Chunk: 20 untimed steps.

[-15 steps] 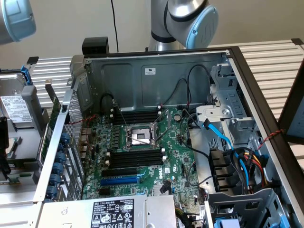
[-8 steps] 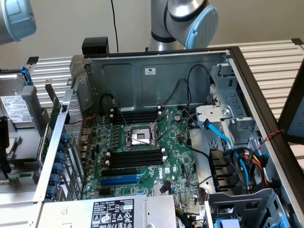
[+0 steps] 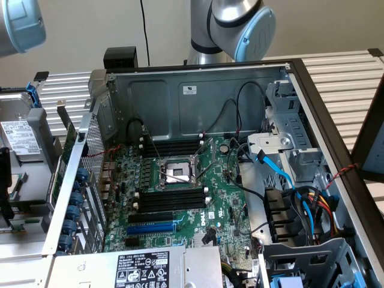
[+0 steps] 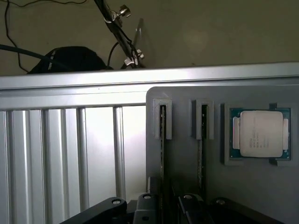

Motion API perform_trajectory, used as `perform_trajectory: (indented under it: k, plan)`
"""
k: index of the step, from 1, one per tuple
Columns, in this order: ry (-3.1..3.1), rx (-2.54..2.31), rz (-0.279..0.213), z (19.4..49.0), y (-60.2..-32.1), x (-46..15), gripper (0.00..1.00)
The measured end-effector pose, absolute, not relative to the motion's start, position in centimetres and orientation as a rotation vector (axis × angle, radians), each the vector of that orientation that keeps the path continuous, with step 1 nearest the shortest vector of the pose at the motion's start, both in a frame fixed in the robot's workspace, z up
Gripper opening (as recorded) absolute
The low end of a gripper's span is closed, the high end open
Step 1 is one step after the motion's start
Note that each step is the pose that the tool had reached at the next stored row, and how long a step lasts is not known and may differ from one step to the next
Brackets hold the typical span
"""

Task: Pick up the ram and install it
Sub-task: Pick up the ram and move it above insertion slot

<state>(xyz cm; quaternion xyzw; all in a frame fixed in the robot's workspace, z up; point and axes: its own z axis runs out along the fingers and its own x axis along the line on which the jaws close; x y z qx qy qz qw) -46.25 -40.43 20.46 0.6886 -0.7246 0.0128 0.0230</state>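
Ram [image 4: 162,144] (edge-on) just ahead of tool [image 4: 167,206]

We see a ribbed metal table [image 3: 342,78] across the upper right of the exterior view, and an open computer case [image 3: 198,99] lies flat on it. In the wrist view the table [image 4: 60,154] bears a grey holder plate [image 4: 187,154]. The ram [image 4: 162,140] stands on edge in its slots, beside a processor chip [image 4: 258,134].
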Motion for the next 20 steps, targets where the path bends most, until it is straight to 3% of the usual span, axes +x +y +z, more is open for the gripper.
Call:
perform_trajectory:
  k: [20]
  plan:
    - [-2.244, 2.132, 0.04, 20.35, -40.43, -46.25, 0.24]
